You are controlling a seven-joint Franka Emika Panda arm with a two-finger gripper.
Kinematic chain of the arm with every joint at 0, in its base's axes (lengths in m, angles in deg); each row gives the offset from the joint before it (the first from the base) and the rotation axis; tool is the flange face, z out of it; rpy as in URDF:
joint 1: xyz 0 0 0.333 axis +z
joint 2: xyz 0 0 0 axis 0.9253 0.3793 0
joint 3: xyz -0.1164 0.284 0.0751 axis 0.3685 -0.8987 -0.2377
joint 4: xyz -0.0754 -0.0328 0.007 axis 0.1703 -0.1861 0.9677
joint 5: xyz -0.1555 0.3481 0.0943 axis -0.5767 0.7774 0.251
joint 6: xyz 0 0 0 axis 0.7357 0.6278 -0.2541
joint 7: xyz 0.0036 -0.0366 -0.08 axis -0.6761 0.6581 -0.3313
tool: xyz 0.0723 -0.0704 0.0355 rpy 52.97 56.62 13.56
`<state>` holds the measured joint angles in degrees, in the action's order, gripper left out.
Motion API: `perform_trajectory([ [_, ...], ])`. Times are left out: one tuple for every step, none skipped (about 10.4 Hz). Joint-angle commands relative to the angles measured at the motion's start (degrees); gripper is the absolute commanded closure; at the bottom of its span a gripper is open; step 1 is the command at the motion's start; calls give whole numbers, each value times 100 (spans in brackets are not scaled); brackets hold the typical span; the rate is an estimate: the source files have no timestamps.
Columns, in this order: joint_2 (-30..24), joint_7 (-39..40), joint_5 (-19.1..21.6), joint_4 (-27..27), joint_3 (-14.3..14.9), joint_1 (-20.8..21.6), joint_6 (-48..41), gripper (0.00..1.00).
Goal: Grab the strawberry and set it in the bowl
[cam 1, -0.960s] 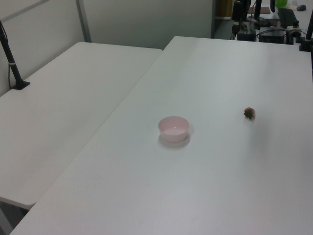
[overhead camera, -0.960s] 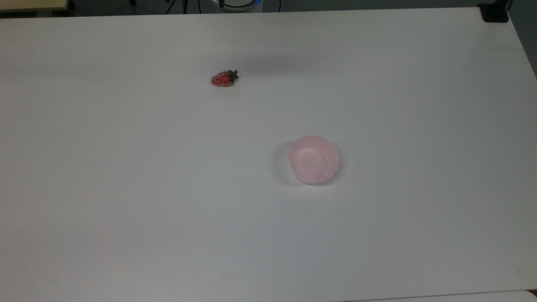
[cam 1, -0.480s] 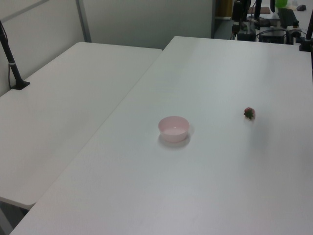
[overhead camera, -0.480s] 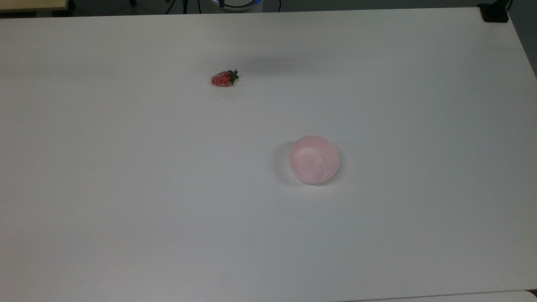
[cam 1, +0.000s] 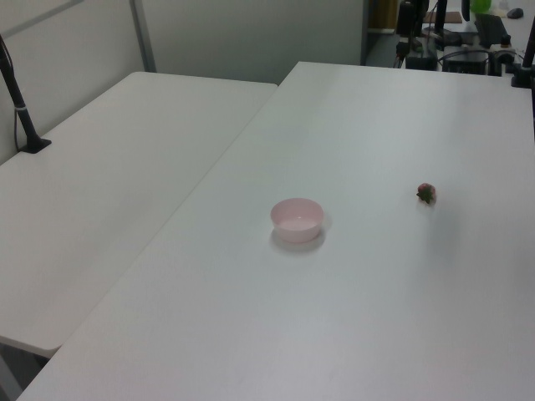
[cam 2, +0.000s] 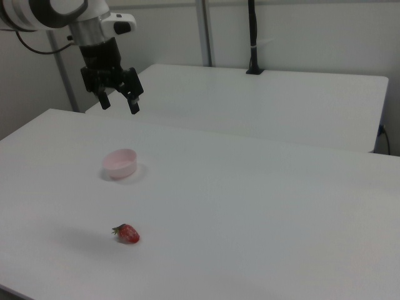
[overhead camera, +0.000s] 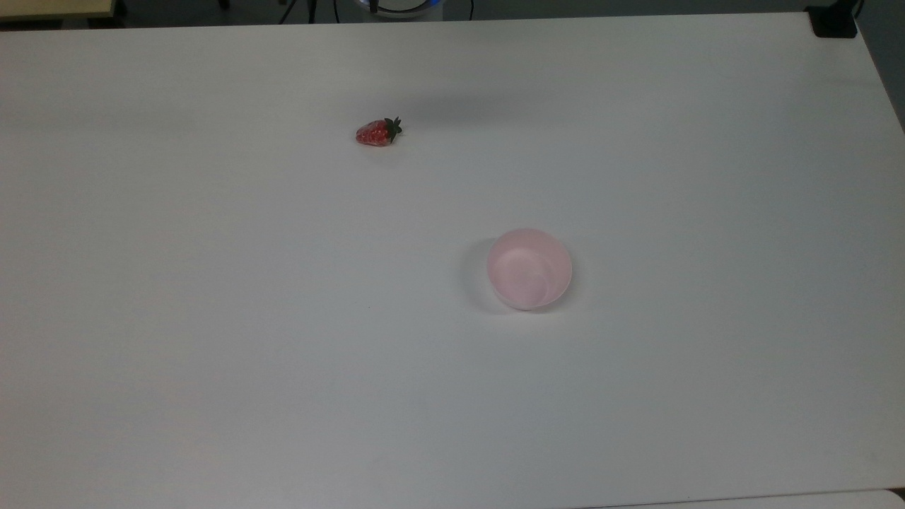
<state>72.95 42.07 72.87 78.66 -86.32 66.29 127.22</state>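
Surface (overhead camera: 212,318): white, matte, reaching nearly every edge of the top view; a soft grey shadow band lies across it at about 12 o'clock from centre.

Strawberry (overhead camera: 377,133): red, glossy, lying on its side at roughly 11 o'clock from centre, dark green cap pointing toward 3 o'clock, tip toward 9 o'clock.

Bowl (overhead camera: 529,268): pale pink, round, upright, plain inside, at about 4 o'clock from centre. It stands well apart from the strawberry, at 4 to 5 o'clock from it.

Black fitting (overhead camera: 834,21): at the surface's far corner, 2 o'clock.
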Motion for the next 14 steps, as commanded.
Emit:
perform_trajectory([
  [-101,103,128,152,88,88,129,0],
  [-101,112,128,152,88,88,129,0],
  [-101,112,128,152,88,88,129,0],
  [-101,112,128,152,88,88,129,0],
  [-101,112,128,152,88,88,129,0],
  [-101,112,128,160,88,88,129,0],
  [-101,112,128,160,88,88,129,0],
  [-101,112,137,178,79,88,146,0],
  [-110,112,137,204,79,88,155,0],
  [-110,112,137,222,61,88,155,0],
  [-127,103,137,248,61,88,138,0],
  [-127,112,146,283,52,88,138,0],
  [-127,103,154,275,61,80,146,0],
  [-119,77,155,283,61,80,155,0],
])
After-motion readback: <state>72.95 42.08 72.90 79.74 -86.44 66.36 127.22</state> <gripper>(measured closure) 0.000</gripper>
